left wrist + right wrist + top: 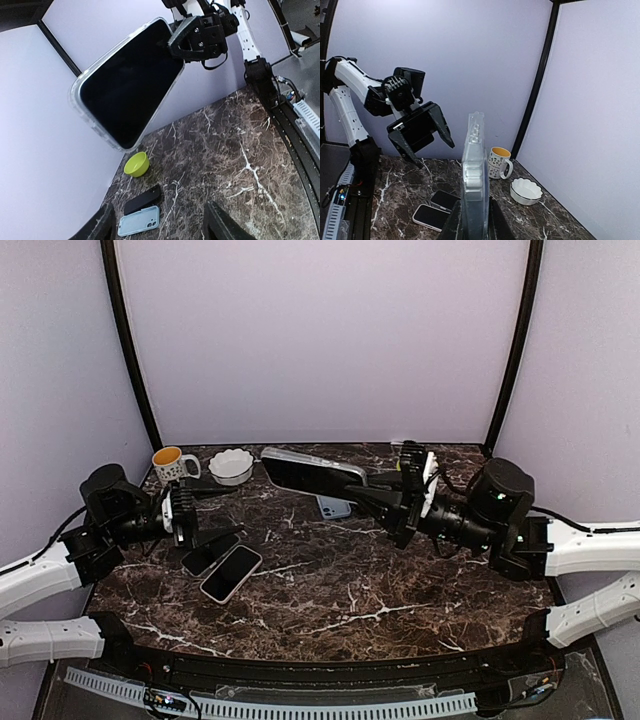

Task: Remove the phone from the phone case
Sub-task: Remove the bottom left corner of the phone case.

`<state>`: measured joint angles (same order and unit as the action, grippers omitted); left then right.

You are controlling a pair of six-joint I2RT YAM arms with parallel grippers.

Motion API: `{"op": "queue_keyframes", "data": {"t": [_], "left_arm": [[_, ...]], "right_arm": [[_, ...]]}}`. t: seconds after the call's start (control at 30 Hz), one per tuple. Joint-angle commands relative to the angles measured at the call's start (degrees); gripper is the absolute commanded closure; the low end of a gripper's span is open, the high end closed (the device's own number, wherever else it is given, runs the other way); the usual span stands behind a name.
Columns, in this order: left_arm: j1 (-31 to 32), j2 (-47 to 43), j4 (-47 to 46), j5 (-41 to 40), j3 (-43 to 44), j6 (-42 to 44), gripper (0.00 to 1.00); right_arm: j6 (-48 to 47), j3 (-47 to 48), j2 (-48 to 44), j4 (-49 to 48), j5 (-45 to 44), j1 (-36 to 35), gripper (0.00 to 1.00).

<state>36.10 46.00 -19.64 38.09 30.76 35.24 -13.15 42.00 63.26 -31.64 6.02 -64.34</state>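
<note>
My right claw (pixel 372 496) is clamped on one short end of the phone case (pixel 473 150). One finger presses on the front and one on the back, so the case juts out sideways, raised well above the worktop (pixel 350 585). The phone (pixel 127 82) sits inside it, dark screen turned toward my left arm, with the clear rim wrapping every edge I can see. My left claw (pixel 230 513) is spread wide and carries nothing. It hangs high on the left, well apart from the case and pointed roughly at it.

I judge the phone to be a stiff, smooth slab, heavy enough to sag in a one-ended grip, and its glass would not forgive a fall onto stone. The case looks like thin clear plastic that should flex at its lip, most easily at a corner. Because my right pinch squeezes phone and case together, the release probably has to start at the free end. There I would take the rim alone at a far corner, not the glass, and peel it back. The danger is the phone slipping free all at once with nothing under it.

Farther out, two handsets (pixel 231 573) lie on the worktop below my left claw, with a mug (pixel 170 464) and a white bowl (pixel 231 466) behind.
</note>
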Motion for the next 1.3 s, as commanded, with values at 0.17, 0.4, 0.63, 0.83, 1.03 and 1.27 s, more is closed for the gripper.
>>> {"op": "queue_keyframes", "data": {"t": [0.17, 0.4, 0.63, 0.83, 1.03, 1.27], "left_arm": [[-1.6, 1.1, -12.9, 17.4, -0.1, -13.7, 0.48], [-1.5, 3.0, -16.9, 25.2, 0.1, -18.7, 0.56], [-1.5, 3.6, -14.4, 29.4, 0.3, -18.4, 0.60], [-1.5, 4.1, -12.6, 29.6, 0.6, -17.7, 0.63], [-1.5, 4.7, -12.4, 30.1, 0.9, -17.7, 0.67], [-1.5, 5.1, -13.1, 30.5, 0.8, -18.1, 0.71]], "right_arm": [[10.6, 2.4, 1.5, -12.0, 16.4, 0.2, 1.00], [12.8, 4.1, 5.3, -14.0, 19.6, 0.1, 1.00], [12.3, 5.4, 7.0, -14.4, 20.4, 0.1, 1.00], [11.4, 6.9, 7.8, -13.4, 21.7, 0.1, 1.00], [11.5, 7.2, 8.6, -13.4, 23.3, 0.1, 1.00], [11.6, 7.4, 9.5, -13.5, 23.9, 0.1, 1.00]]}}
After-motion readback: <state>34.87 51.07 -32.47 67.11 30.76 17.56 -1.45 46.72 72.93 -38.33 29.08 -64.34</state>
